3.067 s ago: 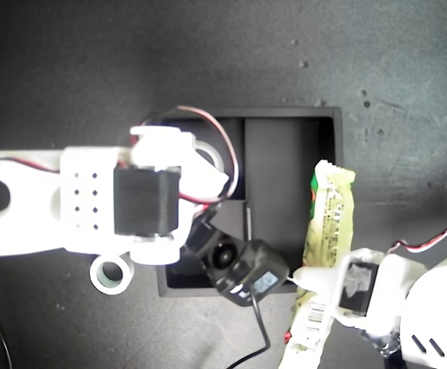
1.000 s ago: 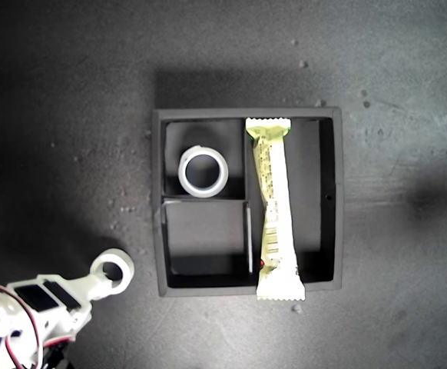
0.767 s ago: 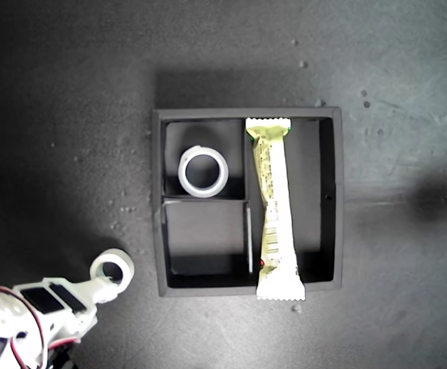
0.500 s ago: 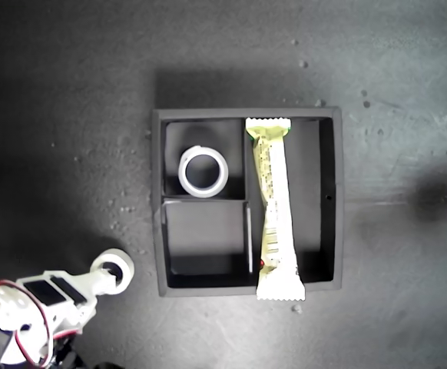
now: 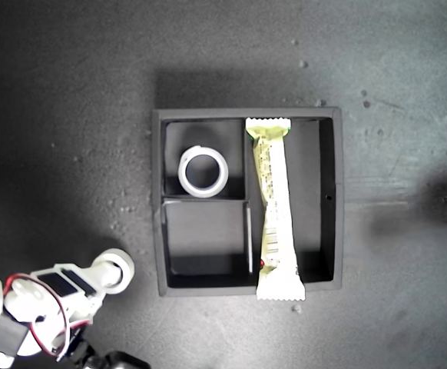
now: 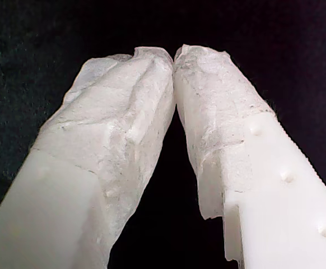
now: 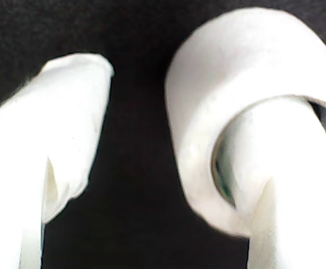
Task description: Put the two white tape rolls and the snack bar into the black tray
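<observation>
The black tray (image 5: 329, 196) sits mid-table in the exterior view. The snack bar (image 5: 275, 221) lies in its long compartment, one crimped end overhanging the near wall. One white tape roll (image 5: 203, 172) lies flat in a small square compartment.

The second tape roll (image 5: 117, 267) rests outside the tray, toward the exterior view's lower left. My second gripper (image 7: 152, 140) stands spread, one finger (image 7: 275, 185) threaded through the roll's hole. My first gripper (image 6: 174, 56) has its tips pressed together on nothing.

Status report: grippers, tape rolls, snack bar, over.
My first gripper shut, empty. My second gripper open, one finger through the second tape roll, outside the black tray. First tape roll and snack bar in tray. Nothing blocking.
</observation>
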Tool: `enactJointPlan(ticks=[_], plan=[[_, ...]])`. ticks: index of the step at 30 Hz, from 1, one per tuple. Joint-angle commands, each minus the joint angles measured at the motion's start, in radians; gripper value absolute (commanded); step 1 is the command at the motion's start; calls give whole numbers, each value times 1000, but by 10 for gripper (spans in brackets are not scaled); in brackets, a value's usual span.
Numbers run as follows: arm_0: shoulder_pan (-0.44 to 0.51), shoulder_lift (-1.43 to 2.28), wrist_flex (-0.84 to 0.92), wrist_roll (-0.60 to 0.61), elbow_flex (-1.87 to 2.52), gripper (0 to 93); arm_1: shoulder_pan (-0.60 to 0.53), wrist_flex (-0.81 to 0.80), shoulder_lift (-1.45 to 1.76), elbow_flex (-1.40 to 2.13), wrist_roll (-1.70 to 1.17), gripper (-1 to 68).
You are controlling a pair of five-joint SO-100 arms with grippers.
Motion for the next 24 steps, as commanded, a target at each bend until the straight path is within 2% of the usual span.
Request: enactJointPlan(ticks=[1, 6, 16, 20, 24], plan=[[-23, -34, -20, -11, -11, 141, 23, 28, 109, 58, -54, -7], [-49, -86, -48, -3, -3, 112, 37, -57, 110, 169, -63, -5], [-55, -120, -91, -40, 15, 15, 103, 2, 103, 175, -101, 0], [-57, -17, 17, -54, 14, 0, 91, 0, 110, 175, -101, 0], [-63, 138, 247, -49, -46, 0, 87, 0, 110, 175, -101, 0]])
